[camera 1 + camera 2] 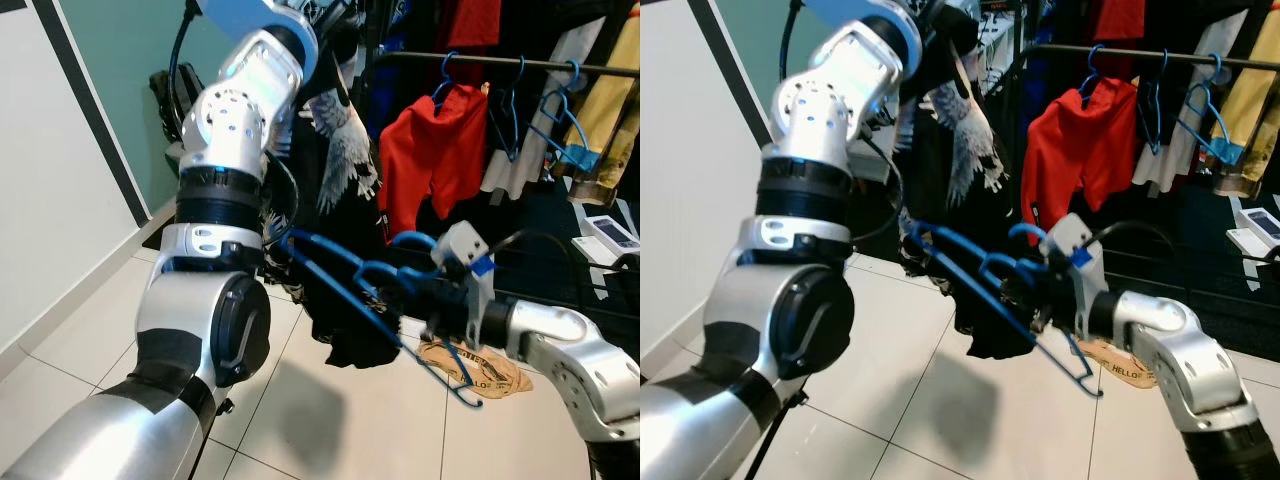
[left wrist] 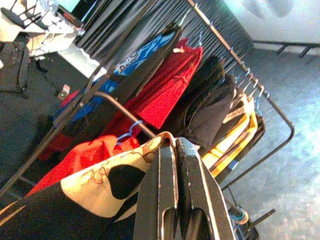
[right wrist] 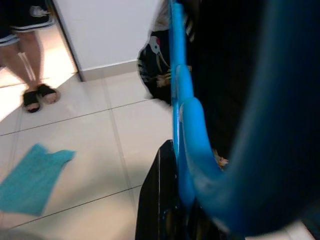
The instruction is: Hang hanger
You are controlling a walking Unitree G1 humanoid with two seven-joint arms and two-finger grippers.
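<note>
While my right gripper [image 1: 440, 300] is clamped on the blue plastic hanger [image 1: 345, 290] carrying a black printed garment [image 1: 340, 200], the hanger's long axis runs at a slant, well below the dark metal clothes rail [image 1: 520, 64]. Left gripper [image 2: 175, 200] is pinched shut on that garment's light collar, up nearer the rail, so the hook needs lifting.

Even, bright indoor light — soft shadow on the floor tiles [image 1: 330, 400] beneath the arms. Right wrist view: blue hanger [image 3: 190, 130] close and out of focus. Left wrist view — oversaturated, glare at the upper corner.
</note>
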